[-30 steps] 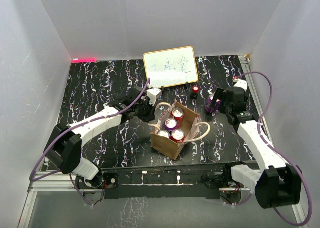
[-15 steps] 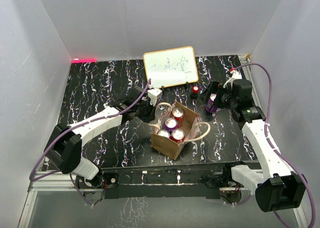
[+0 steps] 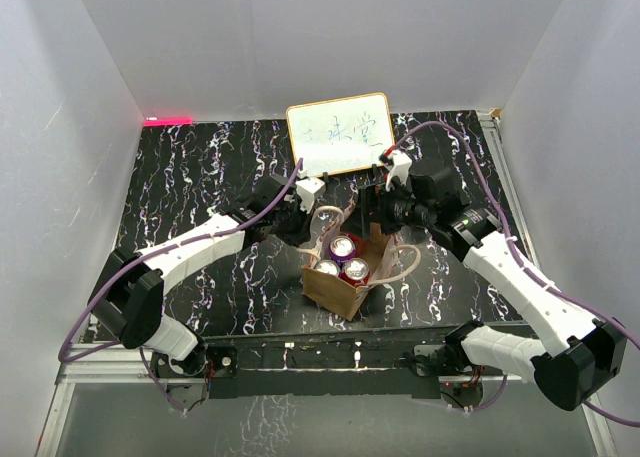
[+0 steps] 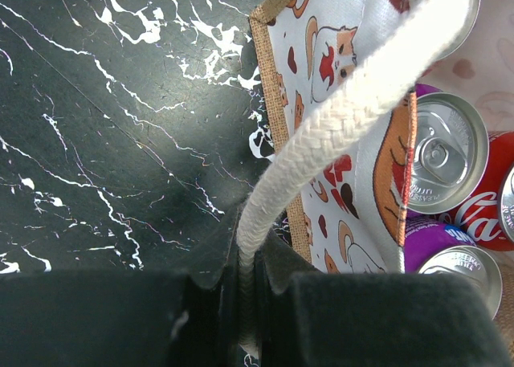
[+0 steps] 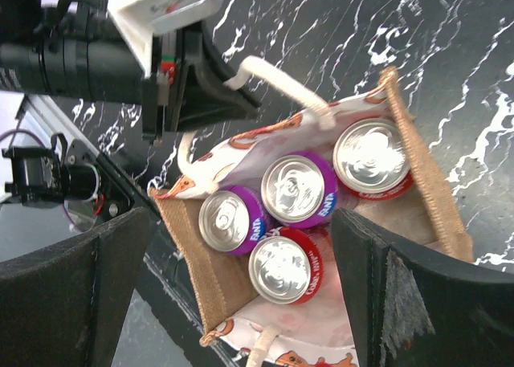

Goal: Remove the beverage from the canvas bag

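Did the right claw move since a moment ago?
Yes. The right gripper swung left, from out by the table's right side to right over the bag, just in front of the white board.
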Available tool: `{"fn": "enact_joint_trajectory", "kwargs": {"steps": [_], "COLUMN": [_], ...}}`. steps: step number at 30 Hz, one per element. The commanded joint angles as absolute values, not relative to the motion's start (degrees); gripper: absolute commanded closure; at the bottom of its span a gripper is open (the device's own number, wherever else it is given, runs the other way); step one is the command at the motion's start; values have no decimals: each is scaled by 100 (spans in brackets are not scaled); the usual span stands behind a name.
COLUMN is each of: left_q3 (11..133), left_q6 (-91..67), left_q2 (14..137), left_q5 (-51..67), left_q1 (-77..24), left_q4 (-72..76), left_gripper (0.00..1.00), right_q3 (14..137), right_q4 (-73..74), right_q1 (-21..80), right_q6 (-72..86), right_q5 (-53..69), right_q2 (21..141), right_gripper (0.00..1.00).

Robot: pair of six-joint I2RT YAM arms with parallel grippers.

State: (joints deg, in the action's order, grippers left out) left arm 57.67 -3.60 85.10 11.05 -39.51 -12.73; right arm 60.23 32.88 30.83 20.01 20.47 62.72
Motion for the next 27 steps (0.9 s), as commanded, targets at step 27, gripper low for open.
{"fn": "enact_joint_trajectory", "kwargs": {"steps": [27], "left_q3": [5950], "left_q6": [-299], "left_q2": [8379], "left_q5": [1133], "left_q1": [-4017], "left_q4": [-1448], "left_gripper": [100], "right_q3": [6287], "right_q4": [5236], "right_q1": [5093], "right_q6": [1672], "right_q5": [-168], "right_q2": [7250], "right_gripper": [2]}}
